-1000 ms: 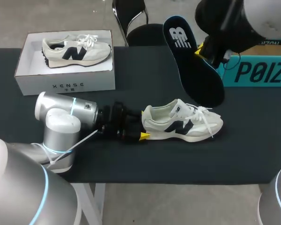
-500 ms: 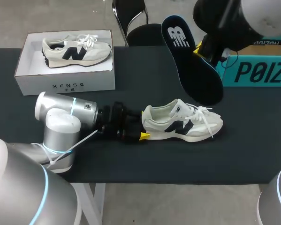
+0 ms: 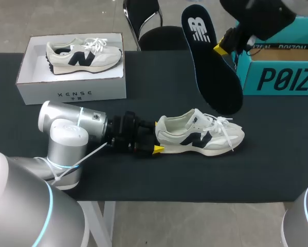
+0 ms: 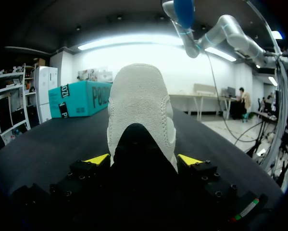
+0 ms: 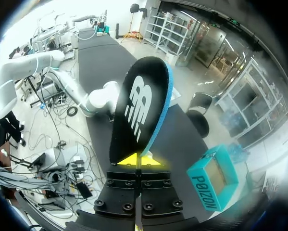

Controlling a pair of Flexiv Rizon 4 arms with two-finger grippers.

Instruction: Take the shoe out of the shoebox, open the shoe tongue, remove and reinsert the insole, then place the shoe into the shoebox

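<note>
A white shoe with a dark letter on its side point(image 3: 200, 135) lies on the black table, toe pointing right. My left gripper point(image 3: 156, 138) is at its heel. In the left wrist view the grey-white heel point(image 4: 139, 106) sits between both yellow tips, and my left gripper point(image 4: 143, 160) is shut on it from two sides. My right gripper point(image 3: 220, 49) is up in the air at the back right, shut on the rim of a black insole with a blue edge point(image 3: 213, 67). In the right wrist view the insole point(image 5: 136, 110) stands up from my shut right gripper point(image 5: 140, 160).
A white shoebox point(image 3: 71, 88) stands at the back left with a second white shoe point(image 3: 84, 55) in it. A teal box point(image 3: 282, 77) sits at the back right, under my right arm. The table's front edge runs close below the shoe.
My right gripper has lifted the insole a little higher and slightly to the right. The left arm and the shoe have not moved.
</note>
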